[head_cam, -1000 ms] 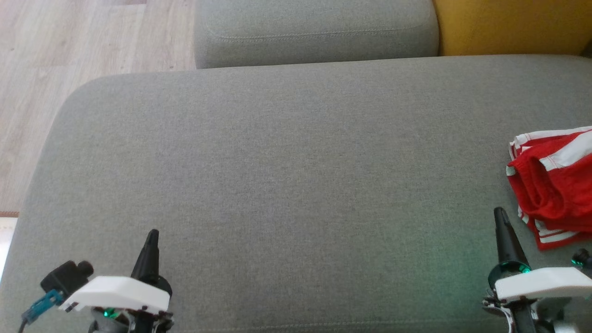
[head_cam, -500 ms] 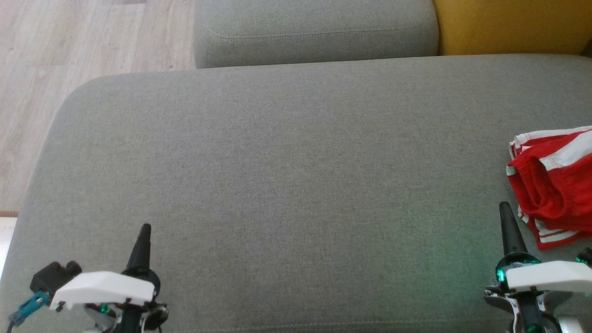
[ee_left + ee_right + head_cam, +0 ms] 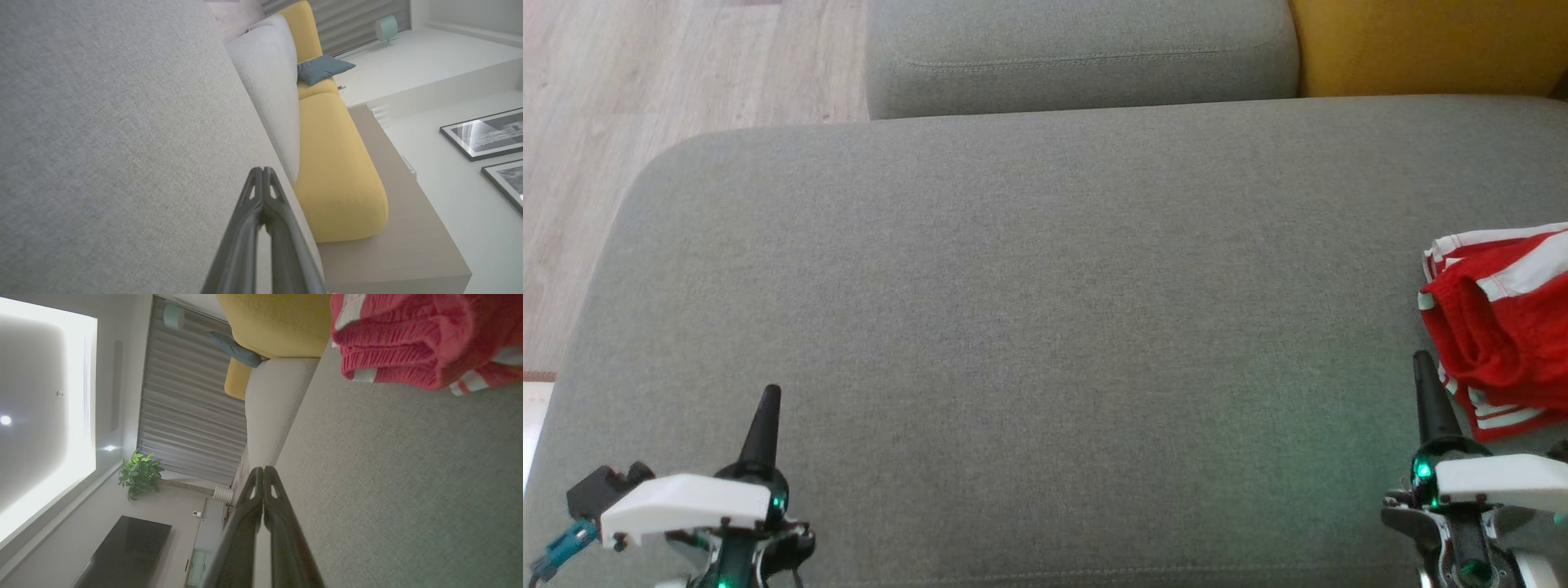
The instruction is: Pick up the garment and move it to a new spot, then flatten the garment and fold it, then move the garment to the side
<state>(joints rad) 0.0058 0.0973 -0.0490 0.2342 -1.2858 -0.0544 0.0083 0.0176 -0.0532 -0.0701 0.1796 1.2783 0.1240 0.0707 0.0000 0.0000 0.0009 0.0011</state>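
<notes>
The garment (image 3: 1499,327) is red with white stripes, lying folded in a compact bundle at the right edge of the grey sofa seat (image 3: 1045,310); part of it runs off the head view. It also fills the upper right of the right wrist view as the garment (image 3: 416,339). My right gripper (image 3: 1423,359) is shut and empty, its tip just left of the bundle's near corner, apart from the cloth. In its own view the right gripper (image 3: 263,470) has both fingers pressed together. My left gripper (image 3: 769,394) is shut and empty at the lower left over bare cushion, and again as left gripper (image 3: 262,170).
A grey back cushion (image 3: 1078,57) and a yellow cushion (image 3: 1429,45) lie beyond the seat. Wooden floor (image 3: 621,122) borders the seat on the left. A blue pillow (image 3: 322,67) rests on the yellow sofa section.
Both arms have moved slightly up in the head view, the left gripper also drifting left and the right one slightly right. The garment has not moved.
</notes>
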